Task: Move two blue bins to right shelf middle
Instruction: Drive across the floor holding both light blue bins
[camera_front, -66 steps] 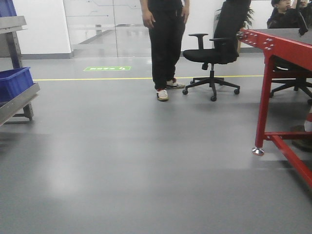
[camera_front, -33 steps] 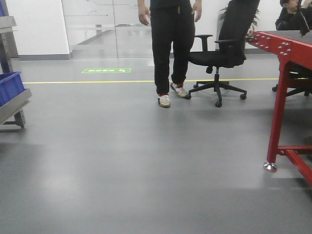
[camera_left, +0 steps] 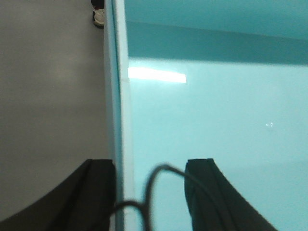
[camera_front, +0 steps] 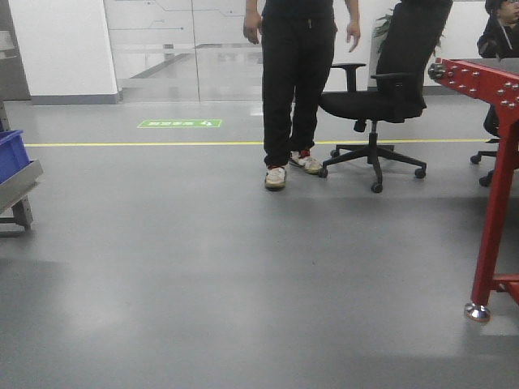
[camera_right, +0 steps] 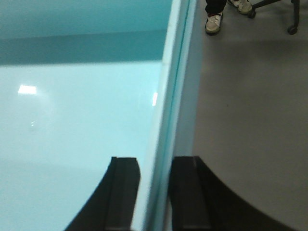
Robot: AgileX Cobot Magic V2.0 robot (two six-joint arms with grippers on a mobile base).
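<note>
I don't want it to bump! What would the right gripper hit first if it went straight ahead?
The blue bin's wall, which sits between the right gripper's fingers; beyond it, possibly the person's shoe, depth unclear.

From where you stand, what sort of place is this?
Probably a factory or workshop floor: a yellow line painted across grey flooring, a red workbench, and a metal shelf holding a blue bin.

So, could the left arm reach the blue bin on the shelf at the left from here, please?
Probably not: the left gripper straddles the wall of a second bin, and floor lies between the robot and the blue bin.
</note>
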